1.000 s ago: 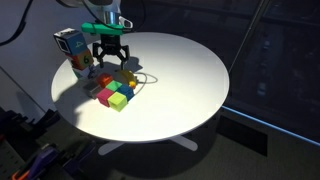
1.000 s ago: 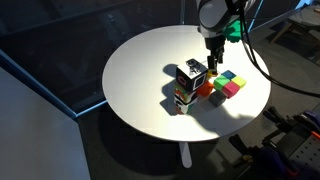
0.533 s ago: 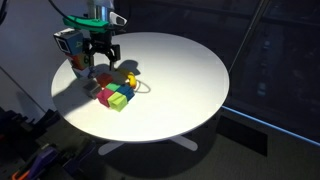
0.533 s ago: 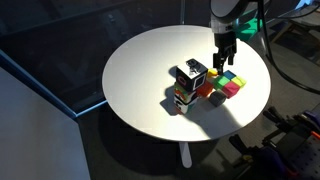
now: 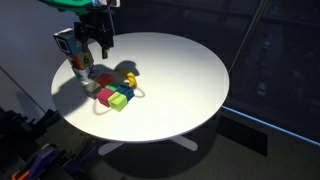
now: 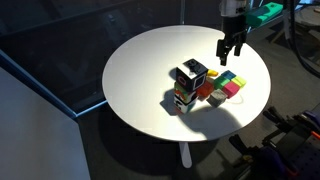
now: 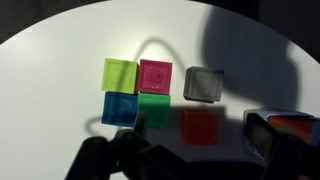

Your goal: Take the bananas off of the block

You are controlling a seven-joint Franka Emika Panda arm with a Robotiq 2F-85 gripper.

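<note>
The yellow bananas point(image 5: 128, 79) lie at the far edge of the cluster of coloured cubes point(image 5: 112, 95). I cannot tell whether they rest on a cube or on the table. My gripper point(image 5: 97, 45) hangs well above the cubes, near the stack of blocks, with its fingers apart and nothing between them; it also shows in the other exterior view point(image 6: 232, 50). The wrist view shows lime point(image 7: 120, 73), pink point(image 7: 155, 75), grey point(image 7: 204, 85), blue point(image 7: 120, 108), green point(image 7: 155, 110) and red point(image 7: 200, 126) cubes. The bananas are hidden there, and my dark fingers fill its lower edge.
A blue, white and orange stack of blocks point(image 5: 72, 50) stands next to the cubes, also seen in an exterior view point(image 6: 188, 82) and the wrist view point(image 7: 285, 135). Everything sits on a round white table point(image 5: 180, 80) with dark floor around it.
My gripper has risen from just over the cubes and drifted toward the stack of blocks, empty. The bananas still show beside the cubes.
</note>
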